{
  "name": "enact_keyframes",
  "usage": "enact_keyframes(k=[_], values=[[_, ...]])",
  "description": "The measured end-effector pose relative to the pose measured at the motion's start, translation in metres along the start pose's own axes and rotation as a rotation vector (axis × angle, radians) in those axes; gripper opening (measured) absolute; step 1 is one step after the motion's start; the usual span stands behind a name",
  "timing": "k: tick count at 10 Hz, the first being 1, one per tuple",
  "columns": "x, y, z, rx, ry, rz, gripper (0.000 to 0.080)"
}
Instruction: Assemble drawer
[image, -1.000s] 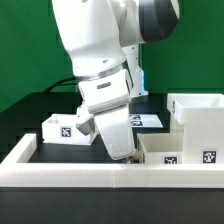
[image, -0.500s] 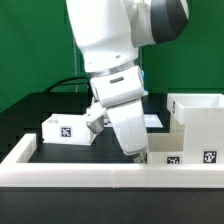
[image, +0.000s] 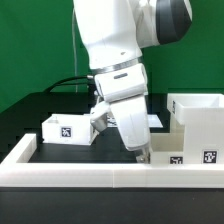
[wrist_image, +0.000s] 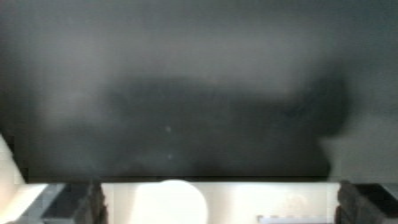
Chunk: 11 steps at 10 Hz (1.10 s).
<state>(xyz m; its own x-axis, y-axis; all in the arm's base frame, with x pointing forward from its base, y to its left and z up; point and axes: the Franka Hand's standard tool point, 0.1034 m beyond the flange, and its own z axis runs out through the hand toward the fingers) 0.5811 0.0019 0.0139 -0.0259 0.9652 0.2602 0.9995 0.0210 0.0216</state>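
Gripper (image: 141, 153) spread apart, tips down at edge of small drawer box (image: 165, 147) (wrist view blurred).

Black table (image: 30, 125) bears a small tagged box (image: 66, 128), a taller white box (image: 197, 115), perhaps the marker board (image: 155, 119).

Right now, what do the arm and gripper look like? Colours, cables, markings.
Arm: glossy white rounded shells, a grey ring at one joint, a dark grey cap up top. Gripper: white tapered body; the wrist view shows dark fingers, blurred. No markings visible. A black cable runs behind; I cannot tell whether it belongs to the arm.
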Motion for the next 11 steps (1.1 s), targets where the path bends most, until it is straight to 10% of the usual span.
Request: enact_keyframes(k=[7,11], values=[[0.031,0.000,0.011,0.018,-0.016,0.031,0.0649],[-0.023,-0.001,-0.010,-0.004,-0.038,0.108,0.0649]])
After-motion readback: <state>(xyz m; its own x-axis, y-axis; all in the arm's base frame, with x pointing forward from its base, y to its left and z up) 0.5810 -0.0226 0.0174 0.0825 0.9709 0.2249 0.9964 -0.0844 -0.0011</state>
